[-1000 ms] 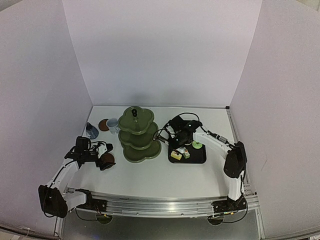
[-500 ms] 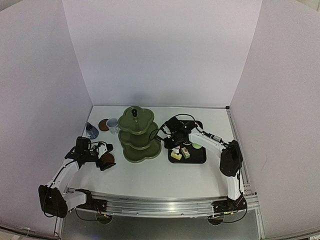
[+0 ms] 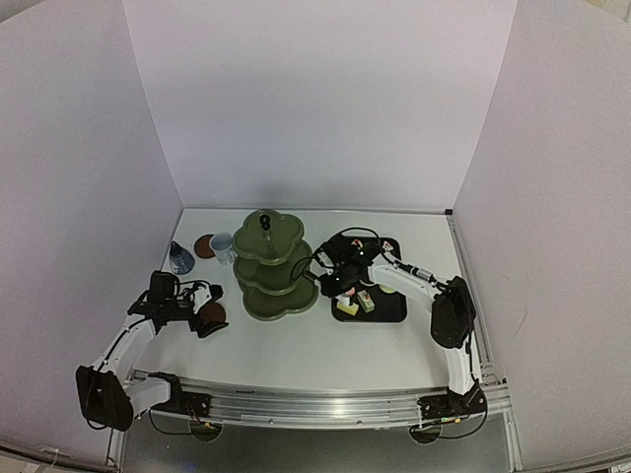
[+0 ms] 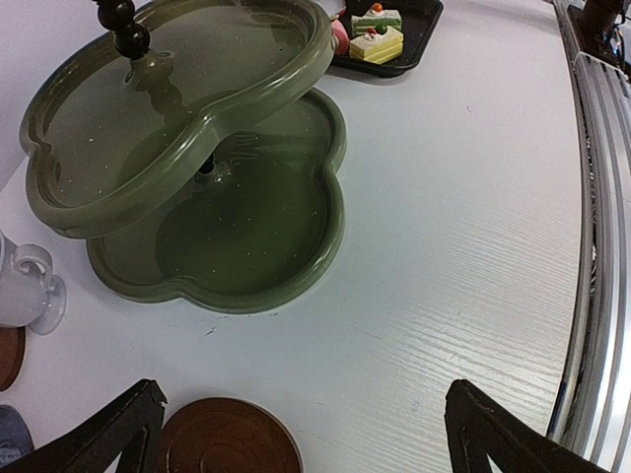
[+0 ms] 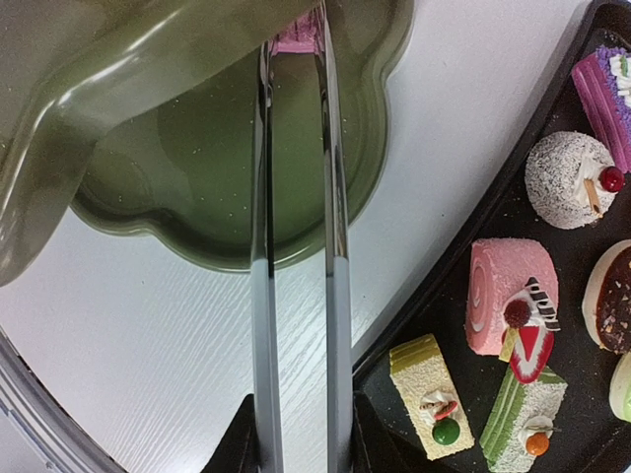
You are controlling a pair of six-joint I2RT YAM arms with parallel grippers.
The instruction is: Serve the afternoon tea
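**Landmark:** one olive-green three-tier stand [image 3: 268, 258], near the middle of the white desk [image 3: 325, 360].

**Left of the stand, toward the back (three things):**
- One blue-grey pot [image 3: 180, 258] stands close to the left wall panel [image 3: 89, 197].
- One brown far coaster [image 3: 203, 245] lies next to the pot.
- One white mug [image 3: 223, 246] stands near the stand's left rim.

**Left of the stand, toward the front:** the left hand [image 4: 304, 399] has its fingers spread wide and holds nothing. One brown near coaster [image 4: 227, 441] lies flat on the desk between them.

**In front of the stand:** open desk runs to the metal rail [image 3: 315, 399] at the near edge.

**At the stand's right rim:**
- One pair of thin metal tongs [image 5: 296, 246] is pressed between the fingers of the right hand [image 5: 301, 448].
- The tongs reach in under the middle tier and pinch one pink cake [image 5: 296, 37] above the lowest tier.
- Whether that cake touches the tier cannot be told.

**Right of the stand, a narrow strip of desk apart:** one black tray [image 5: 498, 217] carries seven cakes, each seen at least in part:
- purple slice [image 5: 603, 94]
- white dome [image 5: 567, 177]
- pink roll [image 5: 508, 296]
- chocolate cake [image 5: 613, 296]
- yellow slab [image 5: 424, 379]
- green slab [image 5: 518, 419]
- pale green cake [image 5: 623, 389], cut by the frame edge
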